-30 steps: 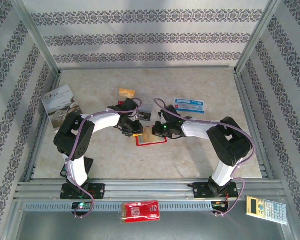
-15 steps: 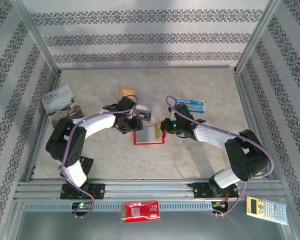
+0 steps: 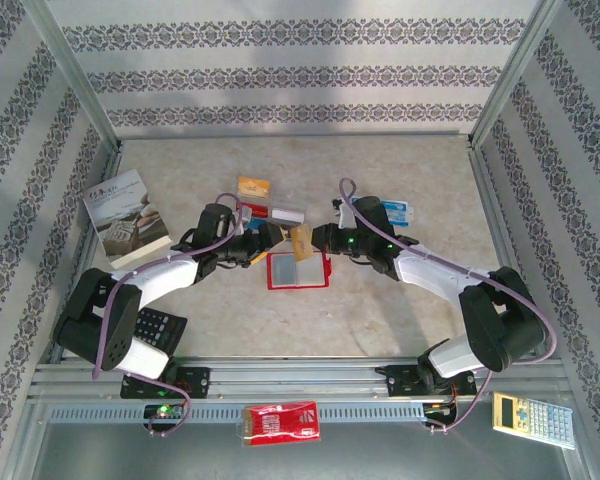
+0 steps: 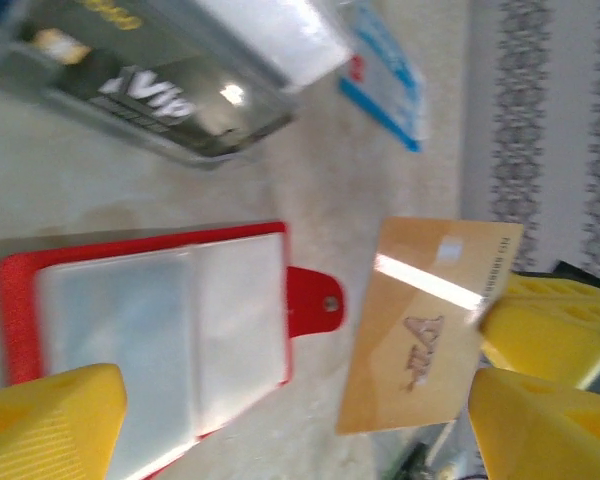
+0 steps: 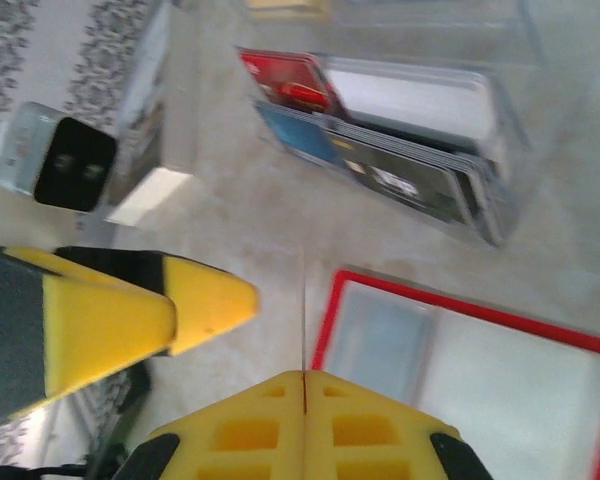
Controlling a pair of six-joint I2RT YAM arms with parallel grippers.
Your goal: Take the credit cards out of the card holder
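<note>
The red card holder (image 3: pixel 298 271) lies open and flat on the table, its pale clear pockets (image 4: pixel 160 320) facing up and its snap tab to one side. My right gripper (image 3: pixel 314 240) is shut on an orange-yellow credit card (image 3: pixel 300 240), holding it by the middle of one long edge just beyond the holder's far edge. The card's printed face (image 4: pixel 420 330) shows in the left wrist view, and it is edge-on (image 5: pixel 303 300) above my right gripper (image 5: pixel 305 385). My left gripper (image 3: pixel 269 239) stands open beside the card, holding nothing, one finger (image 4: pixel 50 425) over the holder.
A clear box of cards (image 3: pixel 276 213) lies just behind the holder, with an orange card (image 3: pixel 253 186) farther back. A blue-white packet (image 3: pixel 395 210) sits at the back right, a booklet (image 3: pixel 127 215) at the left. A black calculator (image 3: pixel 160 327) lies under the left arm.
My left gripper has opened and let go, and it has risen. The right gripper has carried the orange-yellow card away from the holder toward the far side.
</note>
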